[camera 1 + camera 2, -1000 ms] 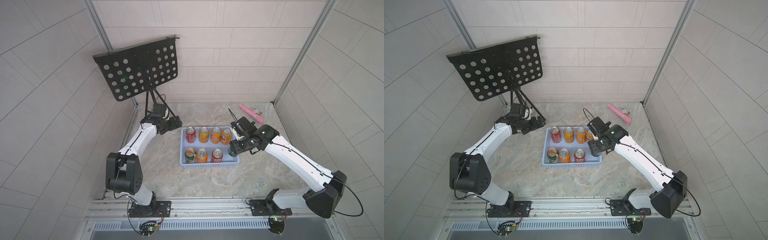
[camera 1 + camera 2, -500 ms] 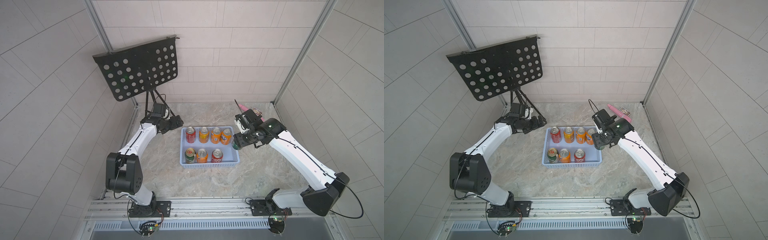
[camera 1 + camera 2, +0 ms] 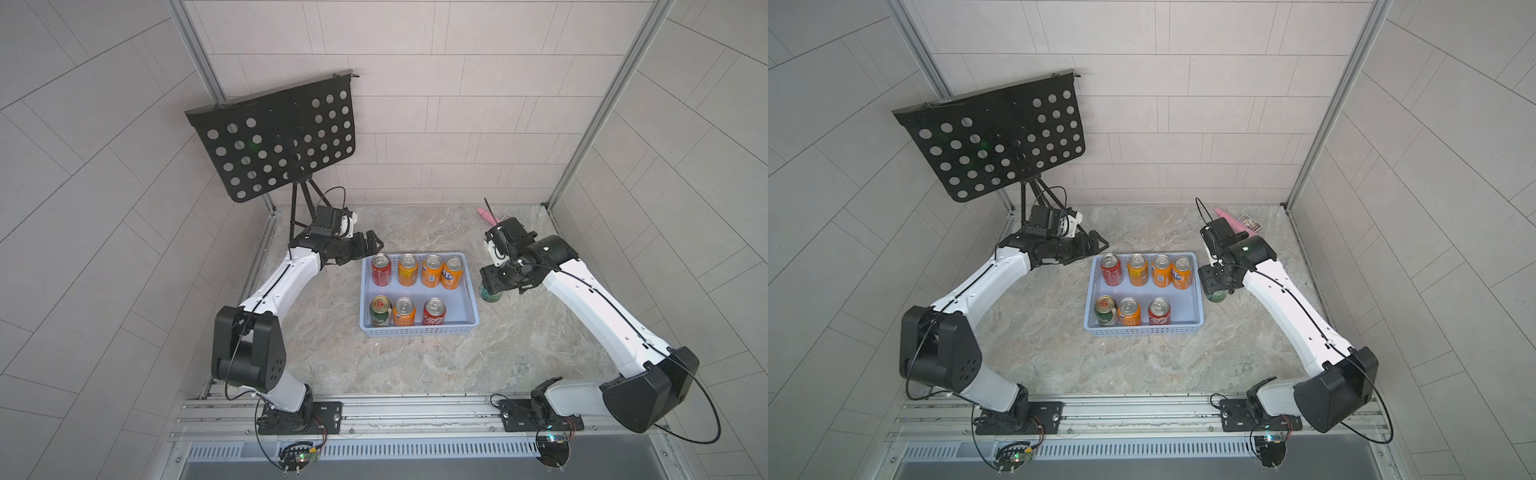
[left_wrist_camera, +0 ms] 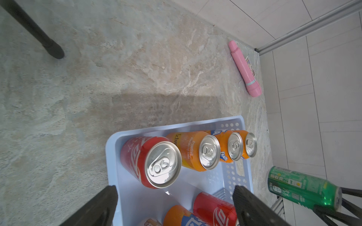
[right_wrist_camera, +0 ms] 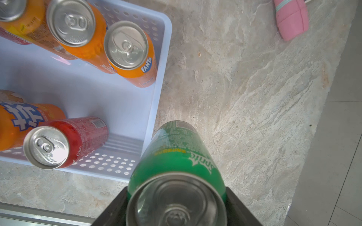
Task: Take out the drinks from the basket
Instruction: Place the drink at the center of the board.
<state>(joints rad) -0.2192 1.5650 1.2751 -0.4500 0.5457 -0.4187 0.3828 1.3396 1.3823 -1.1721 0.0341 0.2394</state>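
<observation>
At left, left gripper (image 4: 174, 197) spread wide, poised near the red Coca-Cola can (image 4: 148, 162) in the back-left corner of the light-blue basket (image 3: 419, 330); seven cans upright inside. At right, just outside the basket wall, green Sprite can (image 5: 176, 162) pinched near its top by the right gripper (image 5: 176, 211). Likely light, stiff yet dentable, slick-walled: best clamped gently across the upper body.

I counted four orange cans (image 3: 407, 270), two red cans (image 3: 381, 269), two green cans (image 3: 490, 294), one basket (image 3: 419, 331), one pink stick (image 4: 245, 70), one music stand (image 3: 278, 137).
</observation>
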